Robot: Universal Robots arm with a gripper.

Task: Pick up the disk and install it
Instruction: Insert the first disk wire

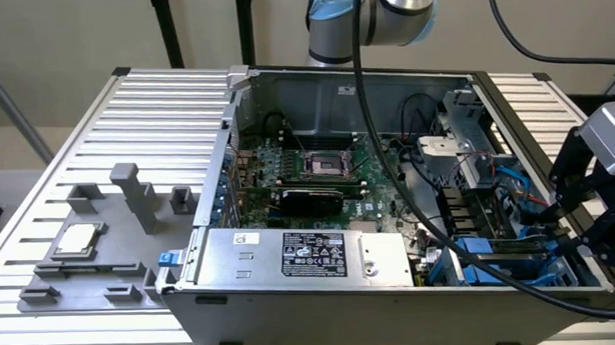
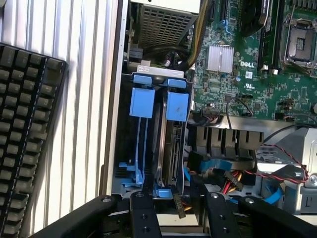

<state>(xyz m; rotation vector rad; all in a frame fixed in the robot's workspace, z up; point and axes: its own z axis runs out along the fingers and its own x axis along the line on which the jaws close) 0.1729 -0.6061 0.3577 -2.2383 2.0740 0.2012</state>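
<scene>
Claw (image 2: 179,208) down (jaws apart) — over disk (image 2: 171,144)

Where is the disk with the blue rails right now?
The disk stands on edge in the drive cage at the computer case's corner, on the exterior view's right, beside the motherboard and just ahead of the gripper.

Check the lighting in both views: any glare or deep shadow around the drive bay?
Exterior view: even light, mild sheen on the table, the case interior dimmer. Wrist view: table ribs beside the keyboard look very bright, the heatsink glares, the disk sits in shade, the gripper reads black.
</scene>
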